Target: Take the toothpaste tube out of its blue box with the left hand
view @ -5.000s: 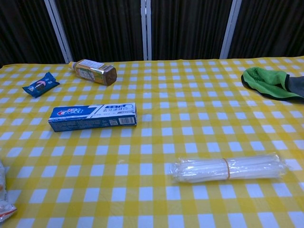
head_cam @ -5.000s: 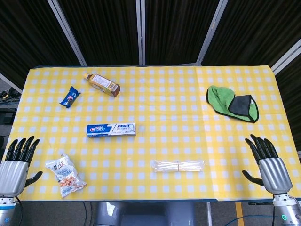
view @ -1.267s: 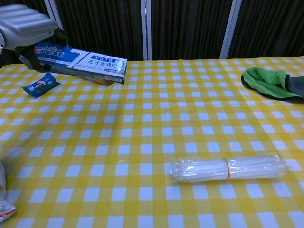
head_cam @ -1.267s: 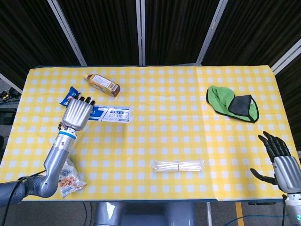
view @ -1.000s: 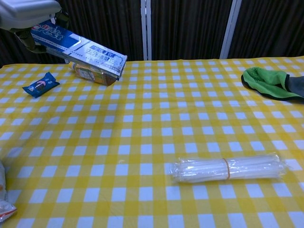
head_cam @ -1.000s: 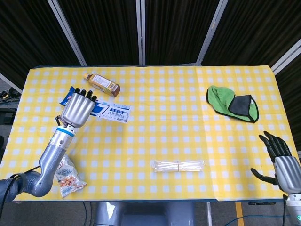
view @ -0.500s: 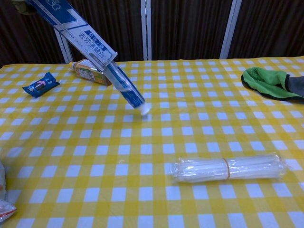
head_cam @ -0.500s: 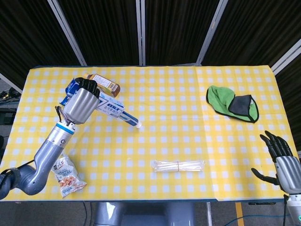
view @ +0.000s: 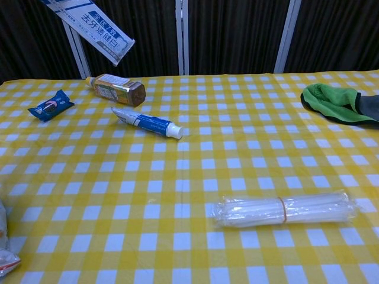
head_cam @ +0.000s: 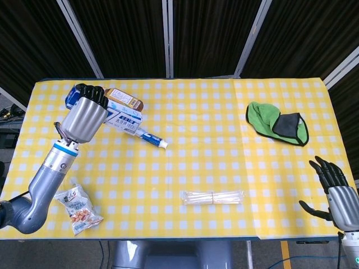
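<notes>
- The toothpaste tube (view: 146,123) lies flat on the checked table (view: 249,171), cap end towards the middle, just in front of the amber bottle (view: 118,89); it is out of its box and touching neither hand.
- The blue box (view: 89,26) hangs tilted in the air above the table's far left corner, open end down. I judge the tilt is there to let the tube slide out.
- The left hand (head_cam: 85,116) is wrapped round the box's upper end, fingers curled over it.
- The right hand (head_cam: 335,193) waits off the table's near right corner, fingers spread, holding nothing.
- The head view shows both hands and the grip on the box; the chest view shows neither hand, only the box's lower part.
- The chest view makes plain that the box is clear of the table and the tube rests on it.
- Elsewhere: a blue wrapper (view: 50,105), a snack bag (head_cam: 78,209), a clear bundle (view: 284,208), a green cloth (view: 334,102).
</notes>
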### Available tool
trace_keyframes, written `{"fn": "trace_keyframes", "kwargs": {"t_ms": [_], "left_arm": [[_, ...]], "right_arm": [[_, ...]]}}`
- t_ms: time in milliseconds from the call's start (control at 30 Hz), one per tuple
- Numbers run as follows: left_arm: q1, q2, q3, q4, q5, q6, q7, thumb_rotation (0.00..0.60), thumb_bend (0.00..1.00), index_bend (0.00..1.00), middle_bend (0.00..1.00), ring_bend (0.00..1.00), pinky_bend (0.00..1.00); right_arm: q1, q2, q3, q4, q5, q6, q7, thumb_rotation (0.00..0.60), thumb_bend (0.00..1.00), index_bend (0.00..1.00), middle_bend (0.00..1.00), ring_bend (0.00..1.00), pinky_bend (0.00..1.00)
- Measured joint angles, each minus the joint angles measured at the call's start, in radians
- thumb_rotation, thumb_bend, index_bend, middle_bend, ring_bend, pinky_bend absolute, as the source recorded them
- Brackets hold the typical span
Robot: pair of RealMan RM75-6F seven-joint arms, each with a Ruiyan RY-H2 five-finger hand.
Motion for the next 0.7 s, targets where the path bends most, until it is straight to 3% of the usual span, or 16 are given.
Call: {"fn": "trace_keyframes", "kwargs": {"t_ms": [200, 433, 533, 700], "left_arm": [[0.016, 0.017, -0.015, -0.039, -0.034, 0.006, -0.062, 0.600, 0.40, 0.46, 0.28, 0.32, 0.36], [0.037, -0.018, -0.040, -0.111, -0.191, -0.013, -0.180, 0.600, 0.40, 0.41, 0.24, 0.29, 0.35], [0.041, -0.057, -0.051, -0.134, -0.259, -0.023, -0.237, 0.600, 0.35, 0.32, 0.17, 0.22, 0.29], [0.047, -0.113, -0.056, -0.158, -0.326, -0.054, -0.328, 0.600, 0.22, 0.15, 0.01, 0.06, 0.09]], "right_arm": [[0.000, -0.001, -0.002, -0.003, -0.004, 0.000, -0.007, 0.600, 0.08, 0.00, 0.00, 0.00, 0.00], [-0.002, 0.000, -0.001, -0.004, -0.004, 0.005, -0.007, 0.600, 0.08, 0.00, 0.00, 0.00, 0.00], [-0.002, 0.000, -0.001, -0.003, -0.002, 0.002, -0.005, 0.600, 0.08, 0.00, 0.00, 0.00, 0.00], [0.000, -0.001, 0.001, 0.000, 0.004, -0.002, -0.003, 0.600, 0.08, 0.00, 0.00, 0.00, 0.00]]}}
